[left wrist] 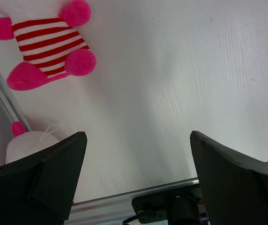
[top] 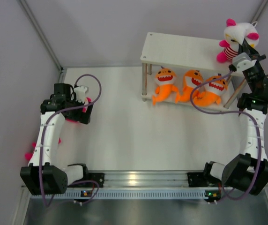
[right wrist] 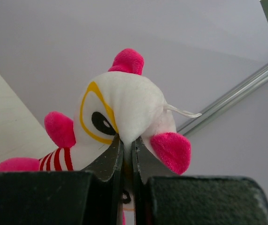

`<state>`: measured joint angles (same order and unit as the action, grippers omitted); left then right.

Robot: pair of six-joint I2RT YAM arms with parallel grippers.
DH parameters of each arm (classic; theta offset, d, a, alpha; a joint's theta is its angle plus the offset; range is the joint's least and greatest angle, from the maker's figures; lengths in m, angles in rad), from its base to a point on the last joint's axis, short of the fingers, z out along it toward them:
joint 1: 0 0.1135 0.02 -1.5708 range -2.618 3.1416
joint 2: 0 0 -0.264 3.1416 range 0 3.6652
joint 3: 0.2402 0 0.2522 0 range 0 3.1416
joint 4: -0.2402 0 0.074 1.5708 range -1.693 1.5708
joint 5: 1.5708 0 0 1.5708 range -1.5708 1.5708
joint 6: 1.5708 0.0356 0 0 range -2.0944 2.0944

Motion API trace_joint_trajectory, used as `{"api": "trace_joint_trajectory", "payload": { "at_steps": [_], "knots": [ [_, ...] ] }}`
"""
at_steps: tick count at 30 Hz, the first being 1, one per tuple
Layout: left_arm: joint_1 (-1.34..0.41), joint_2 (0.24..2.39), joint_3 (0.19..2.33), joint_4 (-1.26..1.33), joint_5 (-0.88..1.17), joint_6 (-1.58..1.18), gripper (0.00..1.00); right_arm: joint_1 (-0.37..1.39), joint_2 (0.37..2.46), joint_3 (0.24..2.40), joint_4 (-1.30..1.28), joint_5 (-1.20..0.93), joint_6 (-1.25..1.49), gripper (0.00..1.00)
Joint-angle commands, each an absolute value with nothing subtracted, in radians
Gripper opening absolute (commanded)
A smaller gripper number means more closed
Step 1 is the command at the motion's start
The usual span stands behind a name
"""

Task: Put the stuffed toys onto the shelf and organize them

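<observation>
A white-headed doll [top: 237,37] with pink ears and a red-striped body sits at the right end of the shelf's top board [top: 181,49]. My right gripper [right wrist: 127,140] is shut on a fold of that doll's head [right wrist: 124,101], between its eyes. Three orange sharks [top: 190,84] stand in a row on the lower tier. My left gripper [left wrist: 138,154] hangs open over bare table with nothing between its fingers. Up and left of it lies a striped doll [left wrist: 45,47], and another doll's white head [left wrist: 28,143] shows beside the left finger.
In the top view the left arm covers most of a doll [top: 81,93] near the left wall. A pink toy part [top: 31,153] pokes out behind the left arm's lower link. The metal base rail [top: 138,178] runs along the near edge.
</observation>
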<state>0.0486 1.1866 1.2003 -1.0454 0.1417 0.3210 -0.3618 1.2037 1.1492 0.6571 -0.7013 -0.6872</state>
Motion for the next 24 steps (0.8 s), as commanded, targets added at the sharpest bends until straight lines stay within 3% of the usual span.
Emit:
{"api": "trace_joint_trajectory", "payload": {
  "at_steps": [1, 5, 13, 24],
  "knots": [
    [0.046, 1.186, 1.223, -1.008, 0.158, 0.324, 0.98, -0.376, 1.170, 1.111, 0.791, -0.732, -0.667, 0.00],
    [0.046, 1.174, 1.215, -1.008, 0.153, 0.328, 0.98, -0.385, 1.173, 1.071, 0.810, -0.715, -0.661, 0.06],
    [0.048, 1.177, 1.220, -1.008, 0.156, 0.327, 0.98, -0.385, 1.175, 1.051, 0.851, -0.667, -0.641, 0.36],
    [0.046, 1.172, 1.210, -1.009, 0.156, 0.331, 0.98, -0.385, 1.169, 1.057, 0.859, -0.637, -0.627, 0.51]
  ]
}}
